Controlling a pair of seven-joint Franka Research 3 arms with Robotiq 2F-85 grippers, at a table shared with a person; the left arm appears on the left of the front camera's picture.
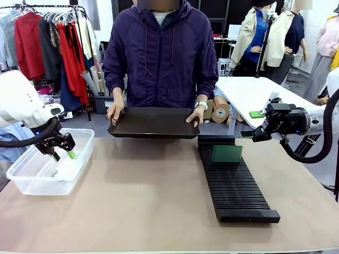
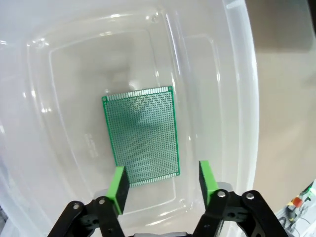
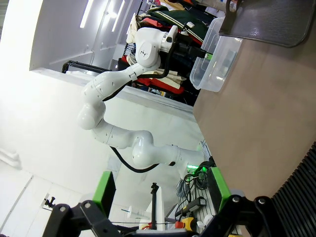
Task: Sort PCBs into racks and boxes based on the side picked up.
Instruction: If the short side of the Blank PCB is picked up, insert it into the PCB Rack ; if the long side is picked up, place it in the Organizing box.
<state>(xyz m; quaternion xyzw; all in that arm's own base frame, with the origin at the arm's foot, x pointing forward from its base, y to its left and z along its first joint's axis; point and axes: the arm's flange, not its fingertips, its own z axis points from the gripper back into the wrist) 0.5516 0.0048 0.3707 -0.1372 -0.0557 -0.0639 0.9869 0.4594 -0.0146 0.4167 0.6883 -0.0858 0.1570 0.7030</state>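
Table (image 1: pixel 132 211): tan, with person holding black tray (image 1: pixel 153 123) at far edge.
Left gripper (image 2: pixel 163 183): jaws parted, empty, above clear box (image 1: pixel 32 180).
PCB (image 2: pixel 141 134): flat on box floor, just beyond the fingertips.
Right gripper (image 3: pixel 163 195): wide, empty; rack (image 1: pixel 233 180) below it, one PCB (image 1: pixel 227 153) standing inside.

Honestly, nothing readable here. No labels, brand names, numbers or signs that I can make out in any view. The clear box (image 2: pixel 237 98) has some faint embossed marks moulded into its floor beside the PCB (image 2: pixel 141 135), but they're way too small and washed out to read as letters or digits.
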